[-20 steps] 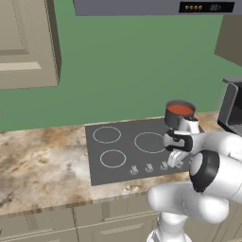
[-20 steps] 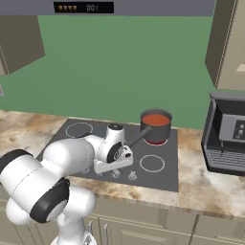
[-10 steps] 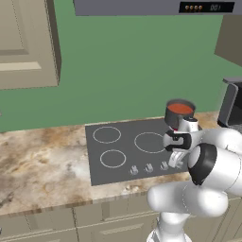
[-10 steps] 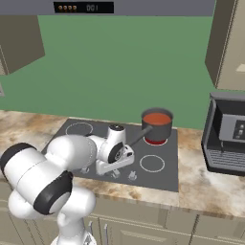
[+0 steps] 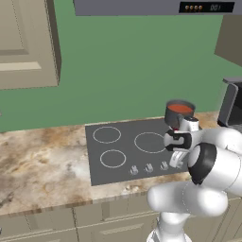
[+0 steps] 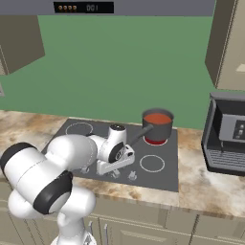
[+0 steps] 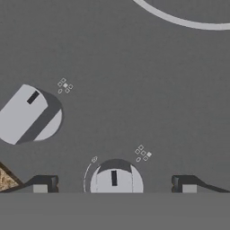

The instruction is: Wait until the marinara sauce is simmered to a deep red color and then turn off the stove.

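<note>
The marinara sauce [image 5: 180, 108] [image 6: 158, 117] shows as an orange-red round surface in a small dark grey pot [image 5: 178, 116] [image 6: 158, 128] on the back right burner of the stove [image 5: 127, 151] [image 6: 165, 177] [image 7: 134, 81]. My gripper [image 5: 174, 163] [image 6: 103, 168] [image 7: 114, 184] hangs low over the knob row at the stove's front edge. It is open. A silver knob [image 7: 116, 179] sits between the fingertips [image 7: 45, 183], with a gap on each side. A second knob [image 7: 28, 114] lies to the upper left in the hand view.
A dark coffee machine [image 5: 231, 104] [image 6: 227, 136] stands on the speckled counter [image 5: 42, 175] [image 6: 206, 182] right of the stove. The pot's handle [image 6: 136, 136] points toward my arm. Wall cabinets [image 5: 26, 42] and a hood [image 6: 119, 7] hang above.
The arm's elbow has shifted slightly. The hand stays over the knob row with its jaws just as wide. The sauce looks much the same.
</note>
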Controlling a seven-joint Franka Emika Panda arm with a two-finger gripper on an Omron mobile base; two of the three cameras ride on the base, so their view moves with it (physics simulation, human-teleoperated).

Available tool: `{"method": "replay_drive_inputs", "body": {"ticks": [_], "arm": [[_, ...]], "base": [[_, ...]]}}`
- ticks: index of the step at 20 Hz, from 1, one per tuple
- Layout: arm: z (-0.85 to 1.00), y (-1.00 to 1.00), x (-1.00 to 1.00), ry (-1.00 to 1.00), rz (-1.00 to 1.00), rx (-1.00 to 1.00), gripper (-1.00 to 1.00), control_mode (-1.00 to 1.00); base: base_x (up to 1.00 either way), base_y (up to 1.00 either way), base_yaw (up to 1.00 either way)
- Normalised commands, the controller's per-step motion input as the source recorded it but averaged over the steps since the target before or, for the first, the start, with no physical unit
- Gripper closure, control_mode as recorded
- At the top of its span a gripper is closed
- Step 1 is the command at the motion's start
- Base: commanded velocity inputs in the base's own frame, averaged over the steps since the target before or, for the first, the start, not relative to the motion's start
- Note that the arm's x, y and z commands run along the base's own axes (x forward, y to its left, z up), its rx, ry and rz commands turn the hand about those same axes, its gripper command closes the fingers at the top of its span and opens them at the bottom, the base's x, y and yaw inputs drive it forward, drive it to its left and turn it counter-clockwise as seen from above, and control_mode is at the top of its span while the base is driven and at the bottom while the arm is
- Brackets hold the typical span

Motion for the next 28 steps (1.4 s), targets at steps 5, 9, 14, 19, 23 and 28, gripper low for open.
{"method": "replay_drive_inputs", "body": {"ticks": [5,9,14,19,23,28], "arm": [[0.00,0.00,-0.07,0.00,0.00,0.00,-1.00,-1.00],[0.00,0.00,-0.11,0.00,0.00,0.00,-1.00,-1.00],[0.00,0.00,-0.08,0.00,0.00,0.00,-1.00,-1.00],[-0.01,0.00,0.00,0.00,0.00,0.00,-1.00,-1.00],[0.00,0.00,0.01,0.00,0.00,0.00,-1.00,-1.00],[-0.05,0.00,0.11,0.00,0.00,0.00,-1.00,-1.00]], "base": [[0.00,0.00,0.00],[0.00,0.00,0.00],[0.00,0.00,0.00],[0.00,0.00,0.00],[0.00,0.00,0.00],[0.00,0.00,0.00]]}}
